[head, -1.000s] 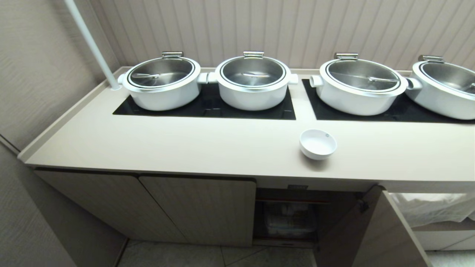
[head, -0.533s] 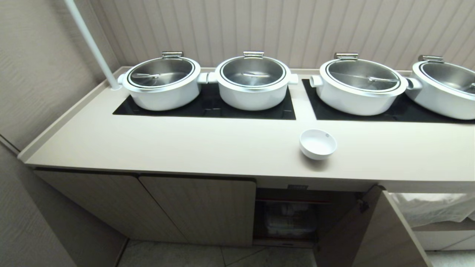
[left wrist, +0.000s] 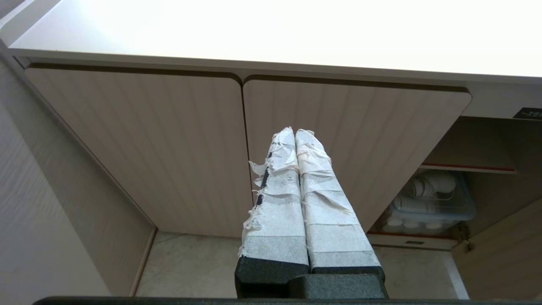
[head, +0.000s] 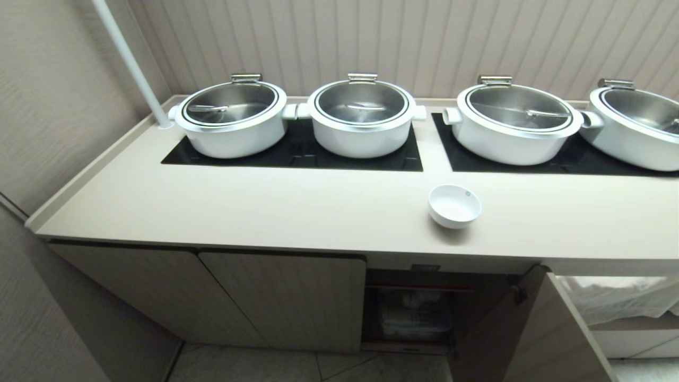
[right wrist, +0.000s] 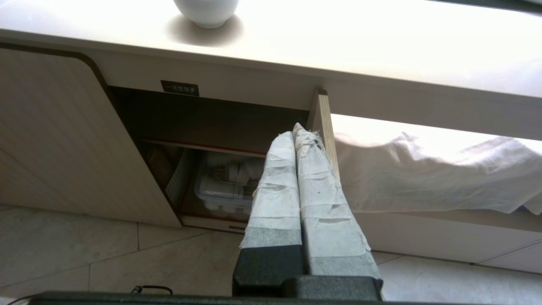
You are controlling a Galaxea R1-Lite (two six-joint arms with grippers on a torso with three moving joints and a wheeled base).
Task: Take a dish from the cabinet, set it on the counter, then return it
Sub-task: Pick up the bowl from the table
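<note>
Down below the counter's edge, both grippers hang empty with their tape-wrapped fingers pressed flat together: the left gripper [left wrist: 295,132] faces two shut ribbed doors, and the right gripper [right wrist: 298,129] sits low before the open compartment of the cabinet [head: 281,297], its fingers [right wrist: 275,186] touching nothing. Neither arm shows in the head view.

Up on the counter [head: 265,212] the dish [head: 454,205] stands upright and alone, near the front edge and almost directly above the open compartment, well apart from the four white pots [head: 362,116] on the black hob panels [head: 297,154]. The open door [head: 536,334] swings out to the right.

By the look of it, the bowl has been set down and the return is yet to start. The next move calls for a gripper to rise above the countertop, part its fingers, and take the thin rim without tipping the bowl, then carry it under the lip and onto a red-edged shelf beside the clear box [right wrist: 224,186] of white ware.

A small black label [right wrist: 179,88] above the opening carries white Chinese characters, too small to read with confidence.
</note>
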